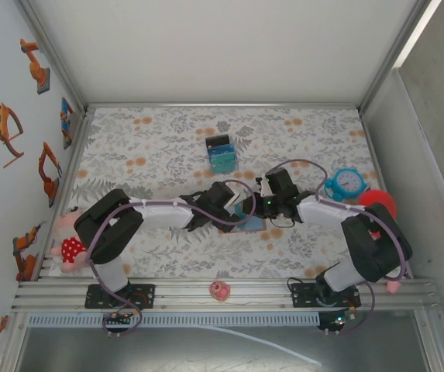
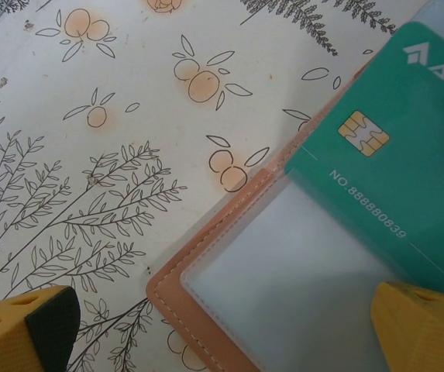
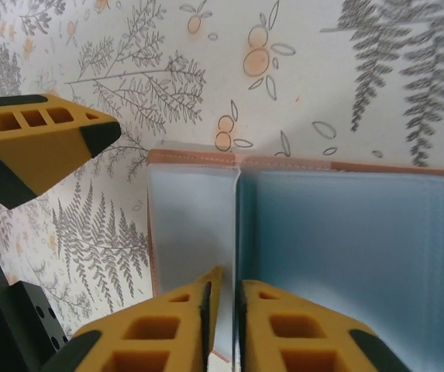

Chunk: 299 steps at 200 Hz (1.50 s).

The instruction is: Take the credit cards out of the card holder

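The card holder [image 1: 250, 223] lies open on the patterned cloth, both grippers meeting over it. Its tan stitched border [image 2: 177, 287] frames a frosted pocket [image 2: 299, 279]. A green credit card [image 2: 392, 147] with a gold chip lies slanted at that pocket's far end. My left gripper [image 2: 222, 341] is open, one finger over the cloth and the other finger [image 2: 427, 325] over the pocket. My right gripper [image 3: 229, 280] is shut on a thin pale leaf [image 3: 235, 225] standing edge-on at the card holder's fold [image 3: 237, 163], between pale blue pockets. Whether a card sits in that leaf is hidden.
A small black box [image 1: 222, 153] with blue and teal contents stands behind the grippers. A blue alarm clock [image 1: 348, 182] and a red object [image 1: 378, 203] sit to the right. A doll [image 1: 68, 242] lies at the left edge, and a pink toy [image 1: 220, 290] sits on the front rail.
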### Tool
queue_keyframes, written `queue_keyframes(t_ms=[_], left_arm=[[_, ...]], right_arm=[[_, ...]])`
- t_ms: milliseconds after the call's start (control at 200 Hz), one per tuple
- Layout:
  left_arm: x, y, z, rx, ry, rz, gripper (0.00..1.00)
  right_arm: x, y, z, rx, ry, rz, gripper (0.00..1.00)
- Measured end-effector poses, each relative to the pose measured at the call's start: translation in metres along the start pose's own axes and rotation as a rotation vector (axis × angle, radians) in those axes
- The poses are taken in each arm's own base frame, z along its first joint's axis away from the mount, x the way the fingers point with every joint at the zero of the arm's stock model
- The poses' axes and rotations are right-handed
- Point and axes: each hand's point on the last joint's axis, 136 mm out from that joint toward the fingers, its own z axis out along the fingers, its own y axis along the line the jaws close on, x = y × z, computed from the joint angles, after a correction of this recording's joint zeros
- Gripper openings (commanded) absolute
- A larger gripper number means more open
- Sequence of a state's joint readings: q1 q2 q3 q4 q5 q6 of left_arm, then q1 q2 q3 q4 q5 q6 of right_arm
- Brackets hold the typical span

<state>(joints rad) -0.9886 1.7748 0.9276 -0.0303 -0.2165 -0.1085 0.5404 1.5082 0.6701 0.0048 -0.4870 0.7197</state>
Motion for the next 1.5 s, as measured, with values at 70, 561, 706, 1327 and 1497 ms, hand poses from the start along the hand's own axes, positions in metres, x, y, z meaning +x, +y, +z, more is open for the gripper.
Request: queue_keyframes(t_ms=[70,561,706,1327,1497], left_arm=[[0.0,0.0,0.0,0.0,0.0,-0.008,0.97],[-0.01,0.011,-0.018,-0.042,-0.053,-0.03,0.97],[-0.031,0.027,-0.048,-0.098,-0.14,-0.056,0.97],[-0.075,0.072,-0.152,0.196,-0.473,-0.12,0.94],[-0.075,0.027,-0.159,0.462,-0.458,0.087,0.87]], right_arm=[[0.004,0.001,0.006,-0.002,0.016,-0.004,0.21],[0.0,-0.002,-0.009,0.107,0.003,-0.08,0.0],[-0.016,0.017,-0.032,0.116,-0.054,-0.157,0.0],[-0.007,0.11,-0.078,-0.059,-0.056,-0.702,0.0],[0.005,0.132,-0.084,-0.147,-0.006,-0.844,0.0]])
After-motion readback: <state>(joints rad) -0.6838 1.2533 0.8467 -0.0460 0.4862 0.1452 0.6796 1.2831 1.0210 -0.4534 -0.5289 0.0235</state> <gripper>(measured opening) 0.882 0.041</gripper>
